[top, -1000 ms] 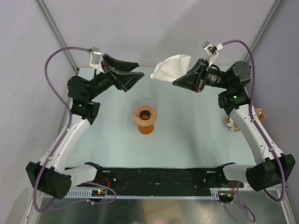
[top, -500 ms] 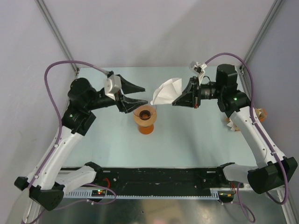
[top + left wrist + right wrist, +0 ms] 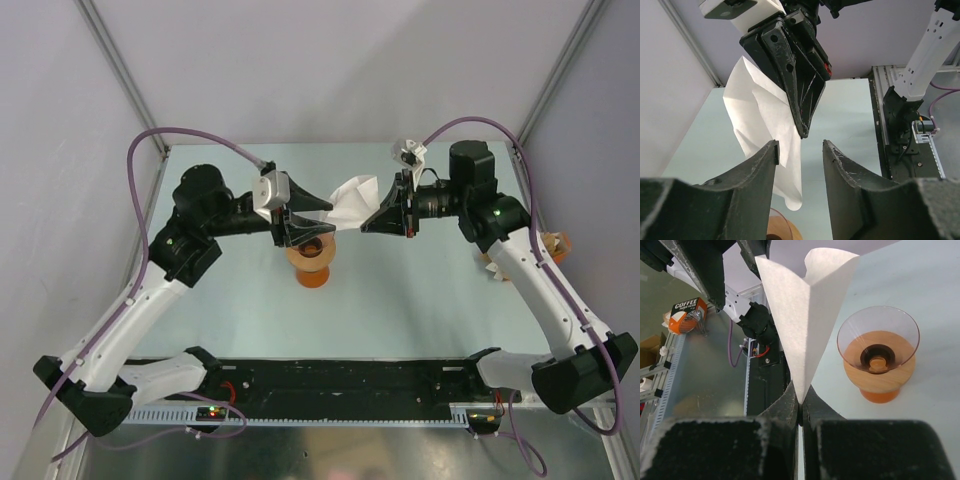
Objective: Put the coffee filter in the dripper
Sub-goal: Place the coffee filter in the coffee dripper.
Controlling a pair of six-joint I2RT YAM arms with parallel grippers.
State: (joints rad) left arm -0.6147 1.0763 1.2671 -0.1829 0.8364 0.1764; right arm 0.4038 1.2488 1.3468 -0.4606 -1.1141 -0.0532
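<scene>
The coffee filter (image 3: 350,200) is a white paper cone held in the air by its pointed end, with my right gripper (image 3: 372,222) shut on it. In the right wrist view the coffee filter (image 3: 805,315) fans upward from the pinch of the right gripper (image 3: 800,401). The dripper (image 3: 312,262), clear with an orange base, stands on the table just below and left of the paper. My left gripper (image 3: 312,216) hovers over the dripper's rim, open. In its own view the left gripper (image 3: 800,149) has the coffee filter (image 3: 765,120) hanging from the right gripper, and the dripper (image 3: 777,227) shows low down.
A tan-and-white stack of paper fans (image 3: 553,247) sits at the table's right edge behind the right arm. A black rail (image 3: 340,378) runs along the near edge. An orange coffee box (image 3: 686,314) stands off the table. Grey walls close the back and sides.
The left arm swung right to the filter's open end above the dripper, and its jaws narrowed. The right arm carried the filter left and lower, towards the dripper.
</scene>
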